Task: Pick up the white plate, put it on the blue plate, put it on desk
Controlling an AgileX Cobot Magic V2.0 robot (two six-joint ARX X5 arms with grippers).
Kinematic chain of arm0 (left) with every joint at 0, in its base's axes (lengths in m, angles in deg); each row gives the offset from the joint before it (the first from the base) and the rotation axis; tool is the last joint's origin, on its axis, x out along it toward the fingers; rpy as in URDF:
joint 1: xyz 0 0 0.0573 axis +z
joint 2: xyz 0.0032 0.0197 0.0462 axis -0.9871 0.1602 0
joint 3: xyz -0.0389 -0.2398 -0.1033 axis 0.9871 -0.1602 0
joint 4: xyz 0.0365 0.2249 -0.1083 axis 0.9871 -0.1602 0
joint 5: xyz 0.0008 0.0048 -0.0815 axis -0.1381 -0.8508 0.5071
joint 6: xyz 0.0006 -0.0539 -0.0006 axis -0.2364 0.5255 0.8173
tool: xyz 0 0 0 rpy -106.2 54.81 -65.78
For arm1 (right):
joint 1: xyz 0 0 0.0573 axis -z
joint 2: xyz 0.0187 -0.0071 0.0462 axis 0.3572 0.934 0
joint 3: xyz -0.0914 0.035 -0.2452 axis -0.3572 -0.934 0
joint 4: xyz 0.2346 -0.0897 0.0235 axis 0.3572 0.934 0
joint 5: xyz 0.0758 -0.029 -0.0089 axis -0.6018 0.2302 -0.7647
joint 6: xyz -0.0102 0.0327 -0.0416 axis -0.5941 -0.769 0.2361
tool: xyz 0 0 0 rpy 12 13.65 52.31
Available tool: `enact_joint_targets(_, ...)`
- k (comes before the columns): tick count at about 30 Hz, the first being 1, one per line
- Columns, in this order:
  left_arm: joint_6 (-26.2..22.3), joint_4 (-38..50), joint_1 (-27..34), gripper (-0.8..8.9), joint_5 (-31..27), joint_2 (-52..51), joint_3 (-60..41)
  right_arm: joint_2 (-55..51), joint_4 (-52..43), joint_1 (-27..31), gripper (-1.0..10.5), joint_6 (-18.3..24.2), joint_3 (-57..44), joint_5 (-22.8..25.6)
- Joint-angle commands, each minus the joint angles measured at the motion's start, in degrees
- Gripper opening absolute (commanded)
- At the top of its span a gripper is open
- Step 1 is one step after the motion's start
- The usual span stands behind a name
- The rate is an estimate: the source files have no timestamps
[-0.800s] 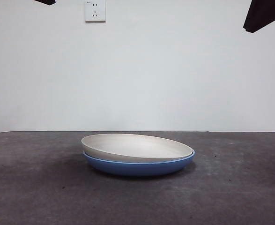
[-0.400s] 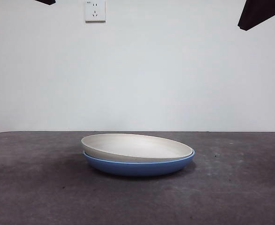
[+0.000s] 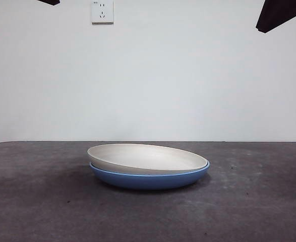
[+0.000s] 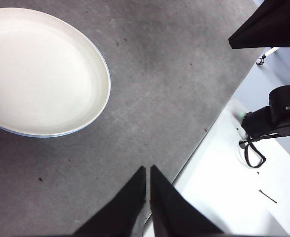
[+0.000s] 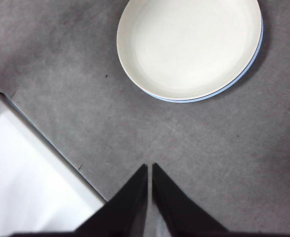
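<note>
Only just showing: blue plate (image 3: pixel 150 180) on the surface (image 3: pixel 258 212), mostly hidden under white plate (image 3: pixel 146 158). Left gripper (image 4: pixel 148 170) and right gripper (image 5: pixel 149 168) up high, jaws together, holding nothing.

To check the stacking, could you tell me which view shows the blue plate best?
The front view: the blue plate shows its whole side beneath the white plate. Both wrist views show only a thin blue rim.

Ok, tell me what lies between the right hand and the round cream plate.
Only bare dark grey desk separates the right hand from the cream plate, per the right wrist view.
</note>
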Motion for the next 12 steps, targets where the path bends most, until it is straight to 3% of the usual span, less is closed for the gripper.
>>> enact_joint_targets(1,-0.1,0.3,-0.2,0.14,0.5,-0.5,0.6,0.5,-0.4,-0.4,0.1,0.5,1.0,-0.2)
enact_joint_targets(5,-3.3,4.7,2.7,0.14,0.1,-3.9,0.6,0.5,-0.4,-0.4,0.1,0.5,1.0,-0.2)
enact_joint_targets(12,-4.0,30.5,15.1,0.14,-0.2,-13.5,-0.6,0.5,-0.4,-0.4,0.1,0.5,1.0,-0.2)
